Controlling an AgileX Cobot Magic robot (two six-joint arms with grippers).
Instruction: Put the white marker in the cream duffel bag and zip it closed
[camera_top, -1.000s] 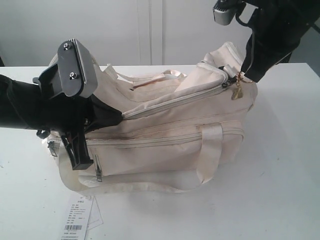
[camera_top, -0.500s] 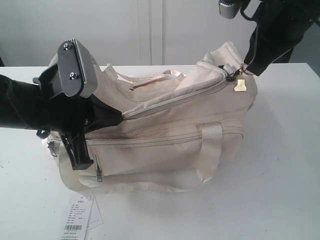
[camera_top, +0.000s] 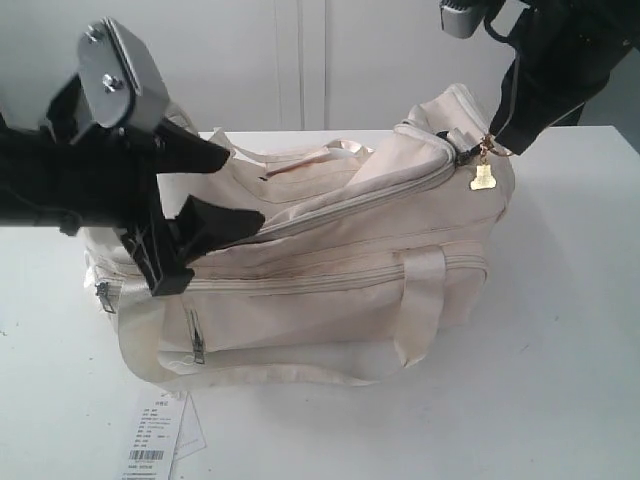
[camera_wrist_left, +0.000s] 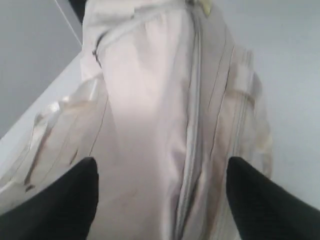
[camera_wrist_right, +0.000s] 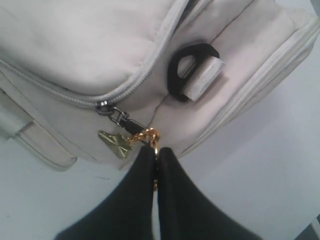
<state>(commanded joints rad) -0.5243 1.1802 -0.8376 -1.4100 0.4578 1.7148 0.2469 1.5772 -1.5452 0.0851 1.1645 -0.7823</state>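
Status: cream duffel bag (camera_top: 330, 270) sits mid-frame on the white table (camera_top: 560, 350) in the exterior view, long side facing the camera.

White marker isn't visible in any view. The main zip looks open along the whole visible run, and I'd guess it's inside, but I can't confirm that.

Right gripper (camera_wrist_right: 155, 152), upper right of the exterior view: fingers pressed together, pinching the gold ring (camera_wrist_right: 150, 136) on the zip pull. The gold charm (camera_wrist_right: 114, 144) hangs free beside it. The slider (camera_wrist_right: 102, 105) sits at the bag's right end, just short of the black strap loop (camera_wrist_right: 186, 70).

Left gripper (camera_top: 243, 188), upper left: fingers spread wide at the bag's left end, clamping nothing. The wrist view shows fabric beyond the fingers, and I can't tell if they touch it.

Handling notes:
- The bag is soft, limp cloth. It will bunch and slide rather than resist a pull, so the zip needs counter-tension at the far end.
- The ring is the right grab point, but it's small, hard and likely slippery. I'd keep the pull in line with the track.
- For bracing I'd pinch fabric next to the zip tape, not the strap handle (camera_top: 420, 300), which just flops.
- Paper tag (camera_top: 155, 440), lower left, is clear of the work.
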